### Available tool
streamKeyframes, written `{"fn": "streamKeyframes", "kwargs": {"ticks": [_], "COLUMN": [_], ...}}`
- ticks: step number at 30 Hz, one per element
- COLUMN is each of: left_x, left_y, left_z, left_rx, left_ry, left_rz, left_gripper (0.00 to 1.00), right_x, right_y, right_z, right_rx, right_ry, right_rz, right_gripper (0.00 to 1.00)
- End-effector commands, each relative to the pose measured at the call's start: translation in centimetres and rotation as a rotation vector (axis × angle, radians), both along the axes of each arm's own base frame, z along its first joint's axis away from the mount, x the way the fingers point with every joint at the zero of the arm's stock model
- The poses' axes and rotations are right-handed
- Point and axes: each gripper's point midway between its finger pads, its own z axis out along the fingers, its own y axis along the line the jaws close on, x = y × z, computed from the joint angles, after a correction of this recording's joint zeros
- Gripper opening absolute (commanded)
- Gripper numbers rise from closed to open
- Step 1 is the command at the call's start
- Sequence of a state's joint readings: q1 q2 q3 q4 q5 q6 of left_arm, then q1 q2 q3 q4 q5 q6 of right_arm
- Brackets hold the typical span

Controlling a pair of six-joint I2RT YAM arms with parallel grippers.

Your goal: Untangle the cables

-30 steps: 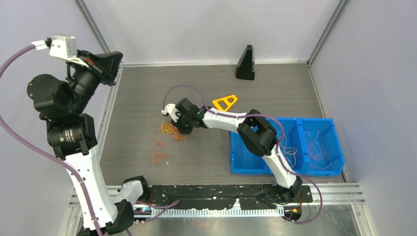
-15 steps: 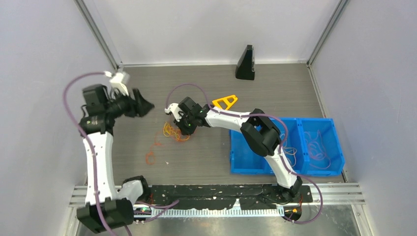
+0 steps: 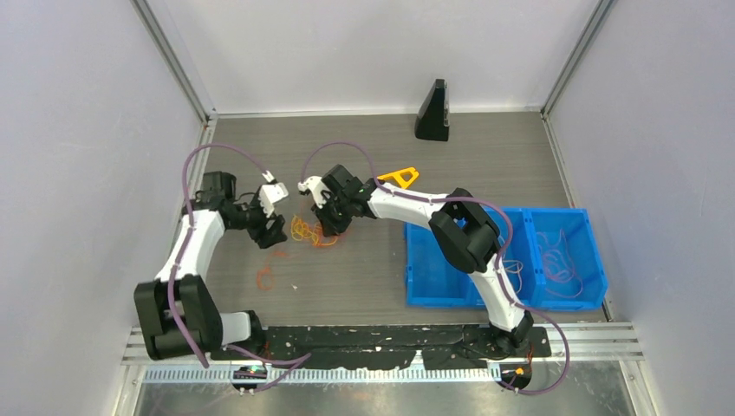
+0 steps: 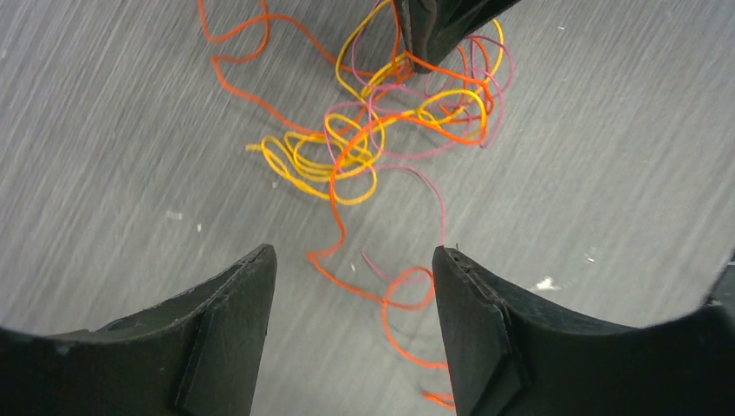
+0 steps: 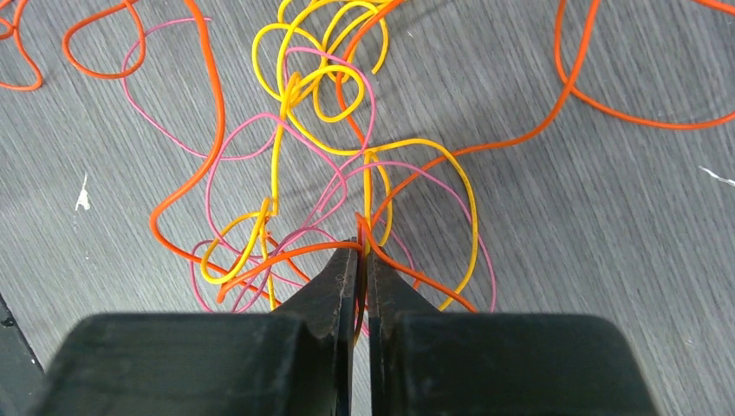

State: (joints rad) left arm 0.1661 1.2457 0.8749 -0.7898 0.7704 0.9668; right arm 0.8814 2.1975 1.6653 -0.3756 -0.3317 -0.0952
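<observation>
The right gripper [image 5: 364,251] clamps the cables [image 3: 308,231] at their knot; they trail diagonally toward the near left, beside the left gripper [image 4: 354,256], hovering spread wide.

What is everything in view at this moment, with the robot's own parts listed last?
cable tangle: 1, orange, yellow and pink strands, left of table centre
loose orange cable: 1, orange, nearer the arm bases than the tangle
triangular frame: 1, yellow, partly hidden beyond the right arm
wedge-shaped stand: 1, black, far edge of table
bins: 2, blue, side by side at the right
pale cables: several, whitish, inside the bins
table: 1, grey
left gripper: 1, black, open, beside the tangle
right gripper: 1, black, shut on tangle strands
</observation>
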Motion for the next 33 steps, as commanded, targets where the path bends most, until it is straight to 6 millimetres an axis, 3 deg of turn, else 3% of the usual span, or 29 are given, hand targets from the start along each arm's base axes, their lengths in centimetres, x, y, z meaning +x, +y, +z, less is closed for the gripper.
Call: {"fn": "streamKeyframes", "kwargs": {"ticks": [1, 7, 10, 14, 17, 25, 28, 33], "left_x": [3.6, 4.6, 5.5, 4.8, 3.5, -1.0, -2.8, -4.3], "left_y": [-1.0, -0.6, -0.3, -0.8, -1.4, -1.3, -1.9, -2.3], "left_z": [-1.0, -4.5, -4.8, -3.5, 0.6, 15.1, 19.3, 25.6], "left_rx": [0.076, 0.248, 0.258, 0.234, 0.186, -0.042, -0.089, -0.205], "left_ry": [-0.141, -0.103, -0.126, -0.124, -0.175, -0.39, -0.486, -0.62], "left_rz": [-0.143, -0.205, -0.176, -0.187, -0.153, 0.058, 0.089, 0.203], "left_gripper": [0.66, 0.59, 0.39, 0.0, 0.0, 0.0, 0.0, 0.0], "right_x": [0.8, 0.8, 1.0, 1.3, 1.7, 2.3, 2.2, 1.5], "right_y": [1.2, 1.2, 1.0, 0.6, 0.2, -0.8, -1.0, -0.9], "right_z": [3.3, 3.2, 3.2, 2.9, 2.5, 0.6, 0.1, 0.4], "right_rx": [0.082, 0.088, 0.089, 0.081, 0.057, -0.016, -0.029, -0.012], "right_ry": [-0.015, 0.005, 0.014, 0.018, 0.003, -0.015, -0.008, 0.018], "right_rz": [-0.01, -0.016, -0.027, -0.042, -0.053, -0.075, -0.072, -0.056], "right_gripper": [0.05, 0.05, 0.05, 0.06, 0.12, 0.28, 0.35, 0.45]}}
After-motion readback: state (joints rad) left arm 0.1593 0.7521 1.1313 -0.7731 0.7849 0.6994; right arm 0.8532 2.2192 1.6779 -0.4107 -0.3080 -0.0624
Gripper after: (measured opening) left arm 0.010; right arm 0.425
